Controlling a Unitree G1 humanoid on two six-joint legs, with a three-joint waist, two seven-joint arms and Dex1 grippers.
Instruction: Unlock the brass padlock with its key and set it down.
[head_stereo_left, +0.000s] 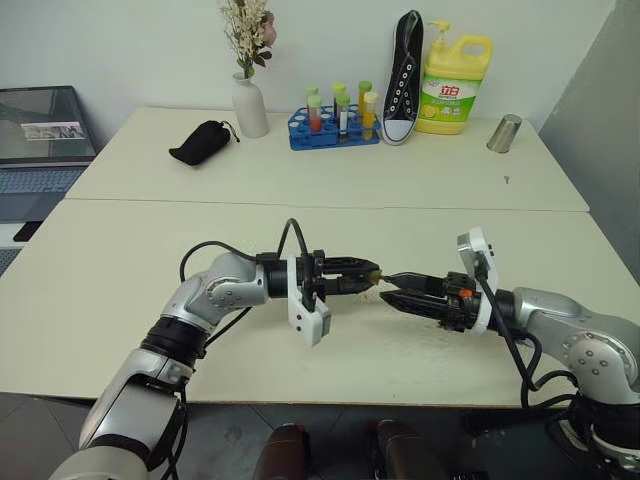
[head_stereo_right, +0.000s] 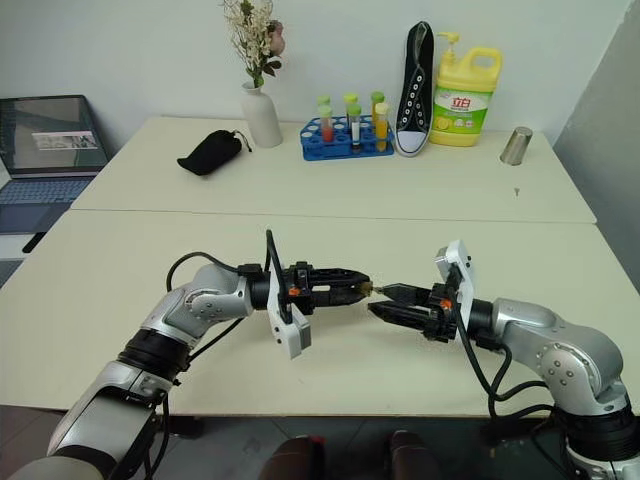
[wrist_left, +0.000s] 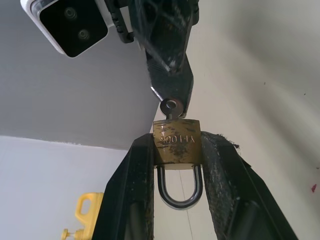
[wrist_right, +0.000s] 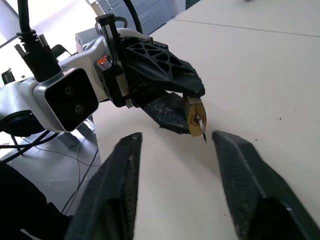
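Brass is showing between the black fingers (wrist_left: 135, 190) of the left gripper (head_stereo_left: 368, 276), which is clamping the brass padlock (wrist_left: 177, 142) by its two narrow side edges and holding it in the air above the near table (head_stereo_left: 120, 300), about midway across.

The padlock's long axis is lying roughly level, running left to right in line with both arms. Its silver shackle (wrist_left: 178, 192) is pointing back to the left, into the gap between the left fingers, while its keyhole end is facing right. A small silver key (wrist_left: 171, 106) is sticking out of that end, its ring-shaped head pointing straight at the right gripper (head_stereo_left: 392, 286). That gripper is coming in level from the right, tip to tip with the left one, so it is the arm placed to work the key. Its tips are sitting right at the key's head, but they are still open around it and not yet pinching the key.

The body is a small, scuffed, dull yellow block with stamped lettering on one face; the shackle is a smooth, thin U and is looking seated on both legs, so the lock is probably not yet open. The left finger pads (wrist_left: 220, 170) are rough and grainy, which should be helping against twisting when the key is being turned about that level axis.
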